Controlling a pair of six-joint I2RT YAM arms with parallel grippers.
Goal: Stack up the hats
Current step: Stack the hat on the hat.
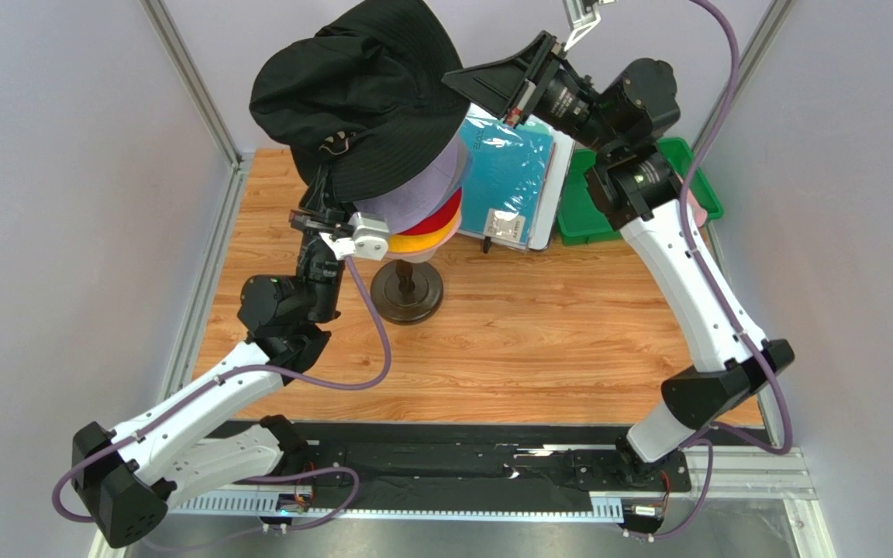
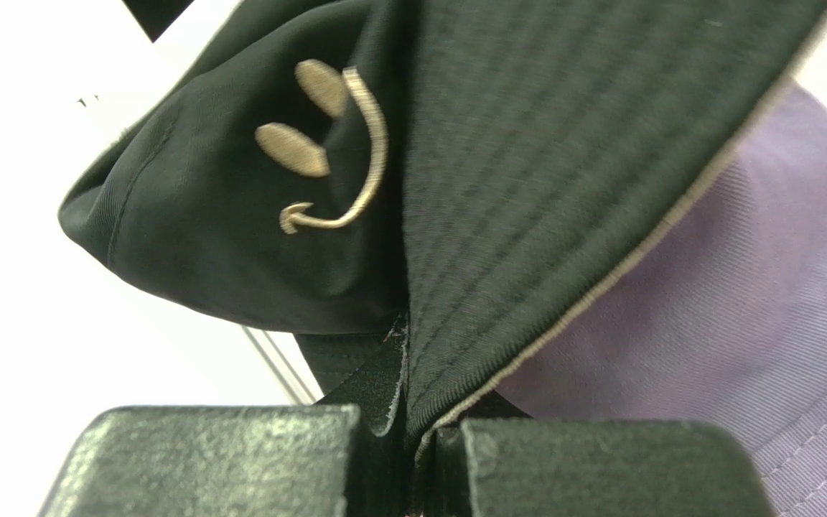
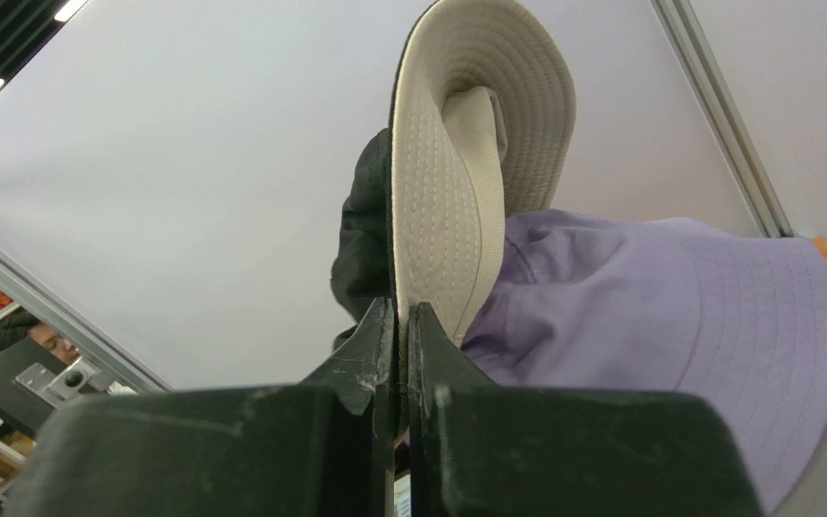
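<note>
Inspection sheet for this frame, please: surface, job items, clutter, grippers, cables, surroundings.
Surface: wooden tabletop, with black mounting strip along the near edge.
Job's things: black cloth bucket hat with beige underside, held over a stack of lavender hat, red hat and orange-yellow hat on a stand with a dark round base.
Clutter: flat teal sheet in a white frame; green bin at far right.
Grippers: left gripper shut on the black hat's brim; right gripper shut on the opposite brim.
Cables: purple cables loop along both arms, clear of the hats.
Surroundings: plain grey walls, metal frame posts.
</note>
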